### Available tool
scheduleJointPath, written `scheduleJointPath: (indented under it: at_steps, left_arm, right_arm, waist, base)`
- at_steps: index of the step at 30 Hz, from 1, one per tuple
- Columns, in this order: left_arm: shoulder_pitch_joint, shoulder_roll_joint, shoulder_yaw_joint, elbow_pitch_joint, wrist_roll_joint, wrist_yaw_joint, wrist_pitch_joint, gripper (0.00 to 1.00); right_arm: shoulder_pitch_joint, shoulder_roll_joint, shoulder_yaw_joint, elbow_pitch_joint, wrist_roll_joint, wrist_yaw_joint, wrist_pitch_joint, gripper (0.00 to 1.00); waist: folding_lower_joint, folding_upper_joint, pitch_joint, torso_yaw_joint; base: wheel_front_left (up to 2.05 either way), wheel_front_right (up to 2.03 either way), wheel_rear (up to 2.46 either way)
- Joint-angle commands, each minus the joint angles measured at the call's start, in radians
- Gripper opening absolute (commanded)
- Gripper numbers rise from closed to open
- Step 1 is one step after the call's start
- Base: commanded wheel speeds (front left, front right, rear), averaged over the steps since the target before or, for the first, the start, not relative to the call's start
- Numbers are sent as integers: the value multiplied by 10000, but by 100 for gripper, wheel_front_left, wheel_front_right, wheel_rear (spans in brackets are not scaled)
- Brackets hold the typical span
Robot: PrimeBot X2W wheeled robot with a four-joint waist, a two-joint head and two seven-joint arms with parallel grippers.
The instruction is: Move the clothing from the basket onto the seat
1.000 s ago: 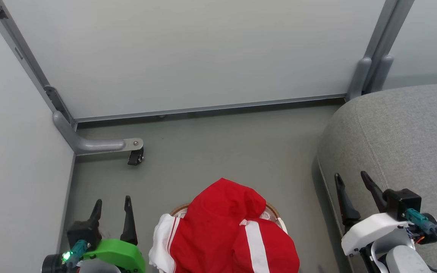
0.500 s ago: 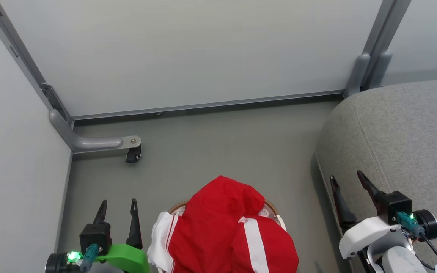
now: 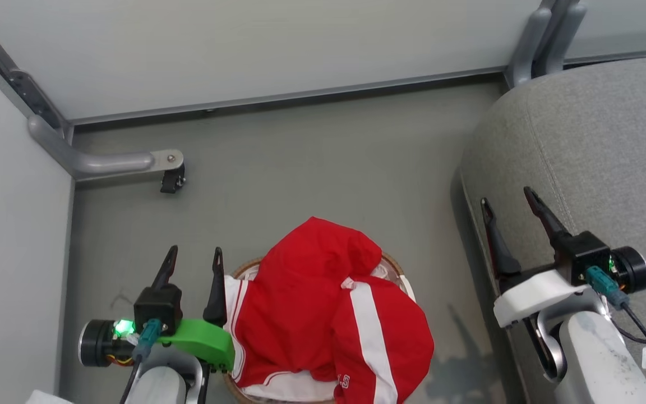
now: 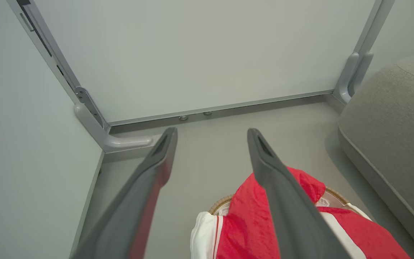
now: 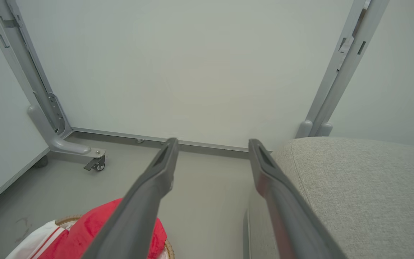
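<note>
Red sportswear (image 3: 312, 303) lay heaped in the woven-rimmed basket (image 3: 392, 262) beside the grey seat (image 3: 598, 146); left gripper (image 3: 195, 248) and right gripper (image 3: 506, 195) both stood spread, empty.

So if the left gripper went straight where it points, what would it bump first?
Probably the bare grey floor just before the pale wall panel; depth is hard to judge. The left gripper would pass beside the clothing, not into it.
</note>
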State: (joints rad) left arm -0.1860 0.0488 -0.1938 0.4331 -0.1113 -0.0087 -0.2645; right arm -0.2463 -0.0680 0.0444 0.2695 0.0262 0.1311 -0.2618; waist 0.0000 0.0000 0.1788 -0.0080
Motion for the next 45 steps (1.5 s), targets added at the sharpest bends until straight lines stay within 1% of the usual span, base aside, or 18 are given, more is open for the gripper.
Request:
scheduleJointPath:
  at_steps: [1,8,13,24,31,36,45]
  left_arm:
    - [-354,34,31,-2,-40,56,0,100]
    - [-1438,33,-128,202,192,-117,2,100]
    - [-2181,36,-95,534,413,-254,0,100]
    - [-3833,152,-17,2175,795,-559,0,100]
    - [-4632,317,-38,3305,972,-507,2,100]
    - [-5001,452,59,4358,930,-254,2,100]
    - [-5744,352,-71,6278,743,-549,2,100]
  right_arm:
    - [-255,18,16,-118,71,-6,-48,100]
    - [-1040,79,35,-661,192,-6,-48,100]
    - [-1625,122,210,-1100,274,-6,-48,100]
    - [-2391,164,620,-1933,673,-8,-48,100]
    - [-2559,164,719,-2144,933,-6,-48,100]
    - [-2642,165,758,-2238,1001,-6,-48,100]
    - [-2801,163,805,-2364,1035,-6,-48,100]
  waist:
    - [0,0,997,-396]
    - [0,0,2393,-769]
    - [0,0,3431,-1161]
    - [0,0,5262,-1929]
    - [0,0,6062,-2231]
    - [0,0,6554,-2378]
    - [0,0,7147,-2440]
  base:
    - [0,0,0]
    - [0,0,0]
    - [0,0,0]
    - [0,0,0]
    - [0,0,0]
    - [0,0,0]
    - [0,0,0]
